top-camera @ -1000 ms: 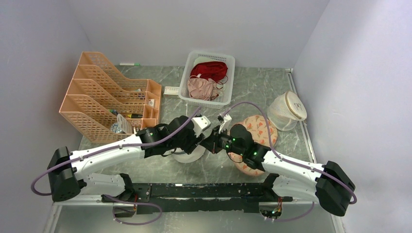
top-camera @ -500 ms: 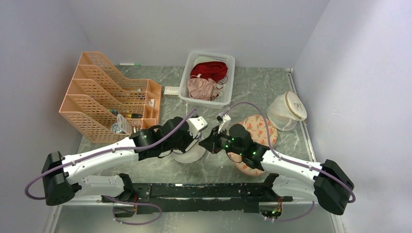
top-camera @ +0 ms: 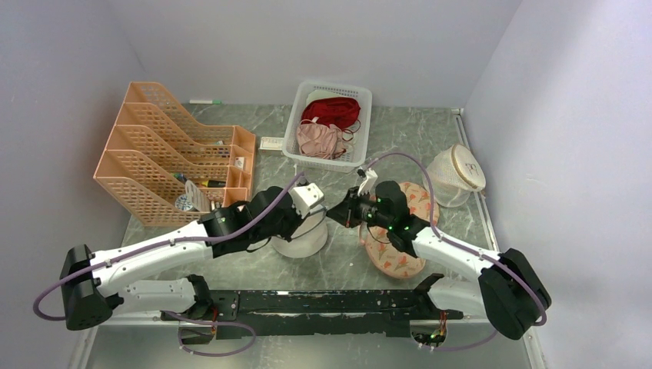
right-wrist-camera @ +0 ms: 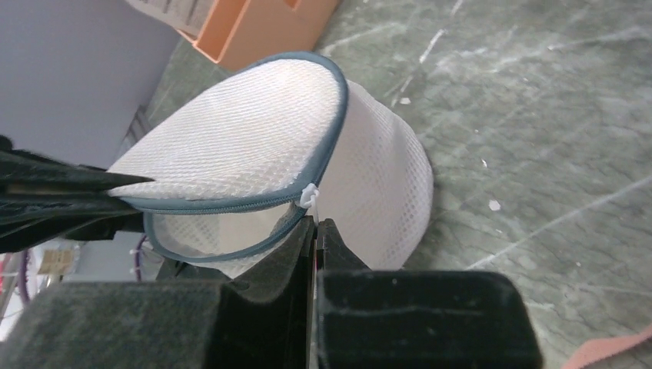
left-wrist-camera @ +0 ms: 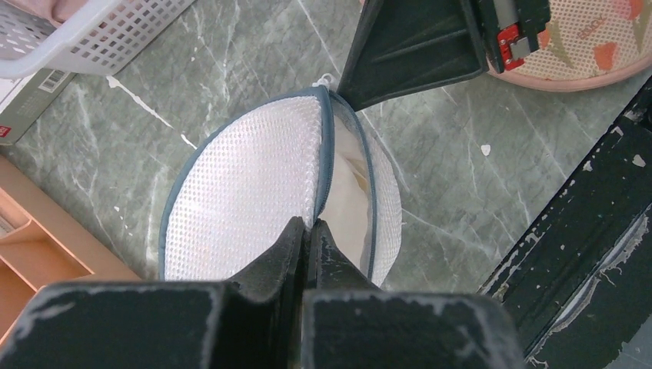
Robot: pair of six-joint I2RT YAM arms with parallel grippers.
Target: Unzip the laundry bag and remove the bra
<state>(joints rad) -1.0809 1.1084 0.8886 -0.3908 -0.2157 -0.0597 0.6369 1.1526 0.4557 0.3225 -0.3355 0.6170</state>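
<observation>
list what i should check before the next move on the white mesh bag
1. Left hand shut on the laundry bag rim: ok.
2. Right hand shut just below the zipper pull: ok. Whether it pinches the pull itself: cannot tell.
3. Zipper open all the way round: not ok, only part of the rim gapes.
4. Contents recognisable: cannot tell, only white fabric shows in the gap.
5. Bag resting on the table: ok.

Rack (top-camera: pixel 169 154) L of laundry bag (top-camera: pixel 301 244), pouch (top-camera: pixel 396 259) R.
</observation>
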